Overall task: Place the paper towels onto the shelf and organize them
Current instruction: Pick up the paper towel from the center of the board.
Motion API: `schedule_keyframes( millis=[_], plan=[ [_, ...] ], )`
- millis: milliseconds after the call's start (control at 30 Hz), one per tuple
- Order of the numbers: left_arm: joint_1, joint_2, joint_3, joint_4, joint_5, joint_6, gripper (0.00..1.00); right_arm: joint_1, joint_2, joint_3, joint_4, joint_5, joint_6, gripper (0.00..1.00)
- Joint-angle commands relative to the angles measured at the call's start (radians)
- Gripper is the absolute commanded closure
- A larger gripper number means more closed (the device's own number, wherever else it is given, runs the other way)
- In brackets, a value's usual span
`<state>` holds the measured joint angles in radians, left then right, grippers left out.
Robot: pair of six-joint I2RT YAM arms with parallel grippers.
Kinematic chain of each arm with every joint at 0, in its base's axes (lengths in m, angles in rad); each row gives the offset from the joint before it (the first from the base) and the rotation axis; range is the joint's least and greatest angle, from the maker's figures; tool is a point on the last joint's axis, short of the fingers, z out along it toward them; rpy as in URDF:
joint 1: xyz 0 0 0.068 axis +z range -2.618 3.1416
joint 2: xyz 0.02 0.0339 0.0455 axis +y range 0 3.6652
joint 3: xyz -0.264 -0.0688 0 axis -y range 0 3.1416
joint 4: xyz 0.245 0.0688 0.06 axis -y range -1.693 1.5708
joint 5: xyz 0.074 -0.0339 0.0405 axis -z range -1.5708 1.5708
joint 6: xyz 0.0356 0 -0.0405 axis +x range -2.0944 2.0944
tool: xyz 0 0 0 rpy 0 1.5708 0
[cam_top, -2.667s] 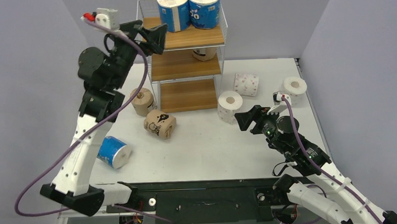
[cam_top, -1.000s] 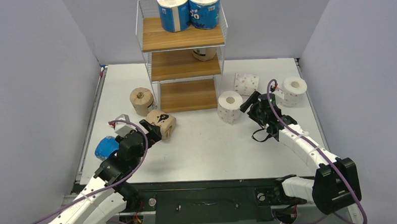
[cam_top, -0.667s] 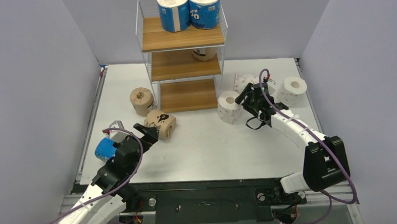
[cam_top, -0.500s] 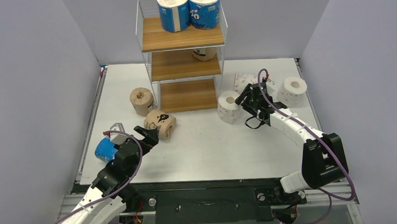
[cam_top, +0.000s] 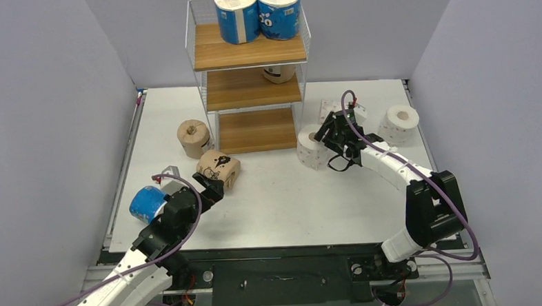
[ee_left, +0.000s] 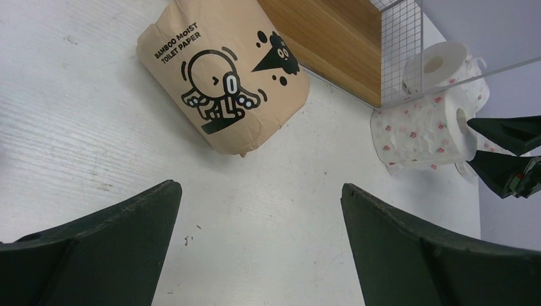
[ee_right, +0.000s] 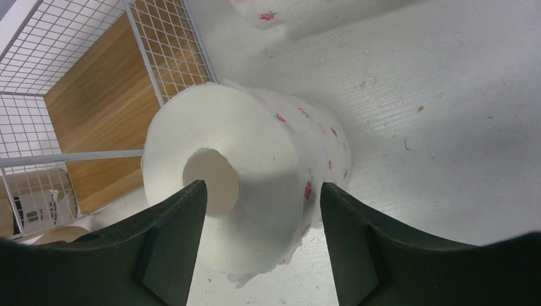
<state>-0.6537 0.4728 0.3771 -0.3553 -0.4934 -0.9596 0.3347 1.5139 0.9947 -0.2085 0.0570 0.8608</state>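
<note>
Right pincer (ee_right: 263, 188) astride a white roll (ee_right: 268, 159) by the shelf (cam_top: 250, 52); left pincer (ee_left: 258, 188) released low over the counter (cam_top: 291, 193).

The shelf stands at the far middle of the counter, with two blue rolls (cam_top: 236, 13) side by side on its top tier and a tan roll (cam_top: 279, 72) on the middle one. The right pincer's fingers sit either side of the upright white roll just beside the shelf's right foot, one at the core and one at the outer wall; whether they clench it I cannot tell. The left pincer gapes wide, facing a printed tan roll (ee_left: 223, 76) on its side near the shelf's left foot. An upright tan roll (cam_top: 193, 137), a lone blue roll (cam_top: 146, 203), a flowered roll (cam_top: 332, 110) and a far white roll (cam_top: 399, 122) rest on the counter.
</note>
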Motion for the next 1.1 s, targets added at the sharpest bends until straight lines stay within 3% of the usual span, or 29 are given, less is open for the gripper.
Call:
schedule_keyframes(
  millis=[0, 300, 633, 833, 1067],
  plan=[
    [-0.001, 0.024, 0.016, 0.066, 0.036, 0.017, 0.04, 0.014, 0.023, 0.054, -0.025, 0.043, -0.034, 0.38],
    [0.0, 0.016, 0.005, 0.075, 0.042, 0.021, 0.04, 0.027, 0.053, 0.08, -0.07, 0.075, -0.049, 0.43],
    [0.0, 0.009, -0.015, 0.104, 0.062, 0.026, 0.04, 0.043, 0.059, 0.085, -0.098, 0.1, -0.058, 0.58],
    [-0.001, 0.009, -0.024, 0.124, 0.075, 0.033, 0.04, 0.046, 0.036, 0.079, -0.106, 0.105, -0.061, 0.67],
    [-0.001, 0.025, -0.021, 0.145, 0.085, 0.034, 0.04, 0.066, -0.05, 0.074, -0.137, 0.118, -0.081, 0.7]
  ],
)
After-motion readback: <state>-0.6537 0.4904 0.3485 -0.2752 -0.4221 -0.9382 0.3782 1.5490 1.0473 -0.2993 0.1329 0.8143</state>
